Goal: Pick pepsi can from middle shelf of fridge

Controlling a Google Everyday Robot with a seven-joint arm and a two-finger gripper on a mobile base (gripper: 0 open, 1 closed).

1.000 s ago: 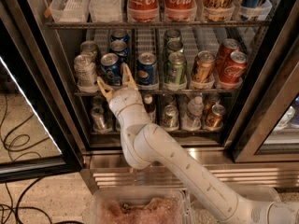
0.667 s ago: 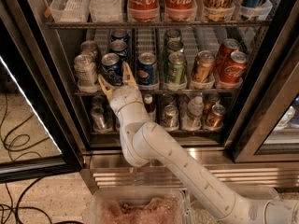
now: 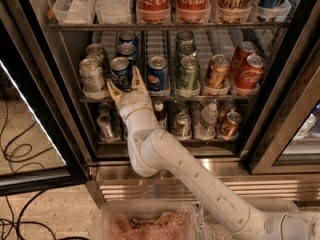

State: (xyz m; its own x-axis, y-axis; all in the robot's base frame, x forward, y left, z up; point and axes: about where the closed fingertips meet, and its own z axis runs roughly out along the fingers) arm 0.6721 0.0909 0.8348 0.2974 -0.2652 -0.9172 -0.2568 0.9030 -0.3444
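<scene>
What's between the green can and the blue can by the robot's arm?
A second pepsi can, seen in the camera view. The open end effector is at the left pepsi can.

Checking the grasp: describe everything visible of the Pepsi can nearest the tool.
The pepsi can is blue with a silver top, standing upright at the front of the second lane from the left on the middle shelf. The tool, open, covers its lower front, one finger each side; contact unclear.
</scene>
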